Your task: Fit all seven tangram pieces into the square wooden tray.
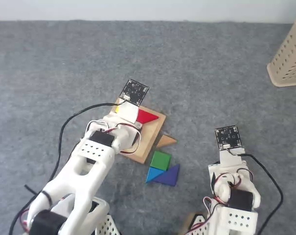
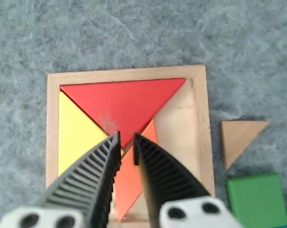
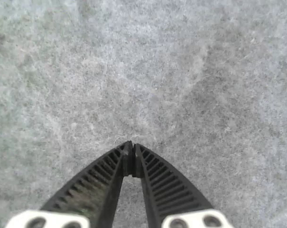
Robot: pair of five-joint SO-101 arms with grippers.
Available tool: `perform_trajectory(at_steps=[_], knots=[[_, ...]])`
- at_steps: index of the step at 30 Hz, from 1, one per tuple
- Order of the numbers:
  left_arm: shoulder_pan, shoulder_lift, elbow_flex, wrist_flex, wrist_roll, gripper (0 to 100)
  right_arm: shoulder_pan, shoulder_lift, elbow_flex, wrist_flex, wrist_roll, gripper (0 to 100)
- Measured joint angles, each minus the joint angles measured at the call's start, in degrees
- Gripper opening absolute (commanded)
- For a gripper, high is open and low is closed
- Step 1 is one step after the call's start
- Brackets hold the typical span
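Square wooden tray point(image 1: 150, 141) lay approx. centre of the high view, turned cornerwise on the grey, felt-like counter point(image 1: 64, 63). 3 pieces were inside it: red triangle point(image 2: 122, 100), the big one, along one rim; yellow triangle point(image 2: 76, 135) touching it; orange piece point(image 2: 130, 178) in the space next to both. Part of the tray floor was bare wood.

4 pieces lay outside, lower right of the tray in the high view: 1 tan triangle point(image 1: 166, 141) just beside the rim, 1 green square point(image 1: 160, 160) below that, then 1 blue triangle point(image 1: 153, 174) & 1 purple piece point(image 1: 171, 175) touching each other just under the square. Total 7 pieces, 1 tray.

Left gripper point(image 2: 126, 137) hung over the tray's middle, near the red triangle's tip, jaws a narrow gap apart w/ nothing between them. Left arm point(image 1: 89, 166) ran in from lower left of the frame.

Right gripper point(image 3: 133, 148) was clenched, tips touching, empty, over bare grey counter. Right arm point(image 1: 233, 193) stood lower right, well apart from the tray.

1 beige perforated basket point(image 1: 289, 54) sat at the upper right edge. A pale strip point(image 1: 138, 9) ran along the top of the frame.
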Motion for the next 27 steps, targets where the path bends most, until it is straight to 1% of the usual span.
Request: perform_trajectory(at_steps=[8,23,27], knots=[[0.0,11.7,-3.6,-1.1,0.0,9,0.0,0.0,0.0,0.0,0.0,0.6],[0.0,12.1,-4.3,-1.1,0.0,9,0.0,0.0,0.0,0.0,0.0,0.6],[-2.0,12.1,-4.3,-1.1,0.0,9,0.0,0.0,0.0,0.0,0.0,0.6]])
